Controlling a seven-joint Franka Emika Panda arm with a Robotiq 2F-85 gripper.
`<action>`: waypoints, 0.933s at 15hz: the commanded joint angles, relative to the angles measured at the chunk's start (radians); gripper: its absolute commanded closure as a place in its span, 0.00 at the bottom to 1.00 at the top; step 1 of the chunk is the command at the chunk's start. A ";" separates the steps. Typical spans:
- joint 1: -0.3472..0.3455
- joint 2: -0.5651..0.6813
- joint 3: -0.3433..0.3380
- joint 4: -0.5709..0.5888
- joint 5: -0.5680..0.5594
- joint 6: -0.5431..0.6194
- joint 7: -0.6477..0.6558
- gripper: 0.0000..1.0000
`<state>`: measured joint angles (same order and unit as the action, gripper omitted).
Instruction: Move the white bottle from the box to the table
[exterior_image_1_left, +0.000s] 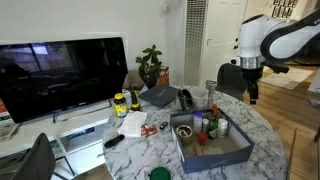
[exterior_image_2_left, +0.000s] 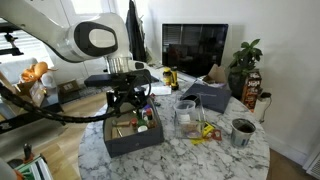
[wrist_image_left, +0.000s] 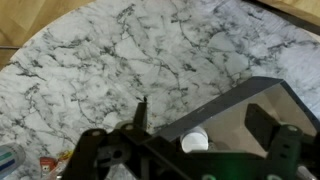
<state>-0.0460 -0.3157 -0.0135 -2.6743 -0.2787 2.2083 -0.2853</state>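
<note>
One round marble table (exterior_image_1_left: 135, 157) stands near a dark television (exterior_image_1_left: 60, 75).

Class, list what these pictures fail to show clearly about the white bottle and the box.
- Wrist view: white bottle, only a pale top shows; the gripper hides the rest.
- Wrist view: box, cut off by the right edge and the gripper.
- Both exterior views: bottles in the box too small to tell the white one apart.
</note>
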 joint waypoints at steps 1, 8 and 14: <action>0.017 -0.005 -0.024 -0.006 0.022 0.007 -0.020 0.00; 0.014 -0.001 -0.018 0.002 0.002 -0.002 0.002 0.00; 0.079 0.034 -0.128 -0.034 0.191 0.192 -0.361 0.00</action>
<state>-0.0087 -0.3049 -0.0717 -2.6829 -0.1830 2.3104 -0.4675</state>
